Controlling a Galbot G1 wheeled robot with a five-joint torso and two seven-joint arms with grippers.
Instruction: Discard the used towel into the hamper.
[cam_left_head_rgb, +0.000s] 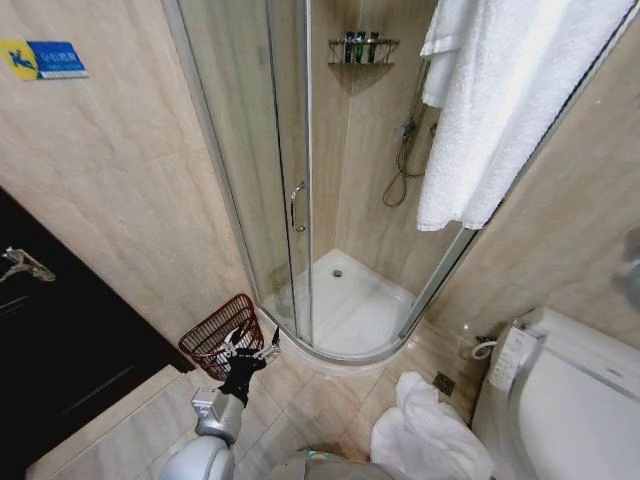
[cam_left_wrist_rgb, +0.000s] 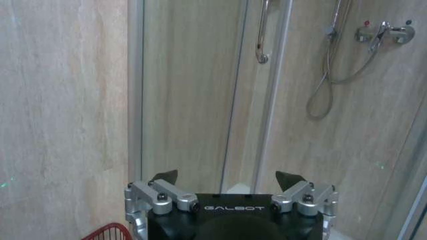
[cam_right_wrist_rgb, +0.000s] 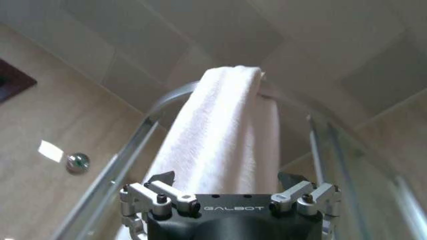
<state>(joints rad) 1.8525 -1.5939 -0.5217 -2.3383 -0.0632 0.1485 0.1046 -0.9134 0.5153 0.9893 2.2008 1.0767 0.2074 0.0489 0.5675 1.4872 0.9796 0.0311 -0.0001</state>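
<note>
So, a small bathroom corner is seen here. The hamper (cam_left_head_rgb: 222, 334) is parked on the tiled floor (cam_left_head_rgb: 300, 400), tucked against the beige wall and just beside the curved base of the shower cubicle (cam_left_head_rgb: 350, 310). Its rim is tilted toward the robot, and one edge of it (cam_left_wrist_rgb: 110, 231) is caught in the left wrist view too.

The left gripper (cam_left_head_rgb: 250, 345) is held right over the hamper's near rim, on the side toward the shower. Its fingers (cam_left_wrist_rgb: 163, 176) are spread wide apart with nothing between them.

The used towel (cam_left_head_rgb: 500, 100) is draped over the top rail of the shower enclosure, hanging down the glass on the robot's right. In the right wrist view it (cam_right_wrist_rgb: 220, 135) is seen straight ahead, folded over the rail. The right gripper (cam_right_wrist_rgb: 227, 179) is pointed up at it from just below, jaws wide open, nothing clamped.

A second white towel (cam_left_head_rgb: 430, 435) is heaped on the floor between the shower step and the toilet (cam_left_head_rgb: 570, 400).

Room-wise: a strip of bare floor is left between the hamper and that heap. The left is closed off by a dark door (cam_left_head_rgb: 60, 340), the right by the toilet.
</note>
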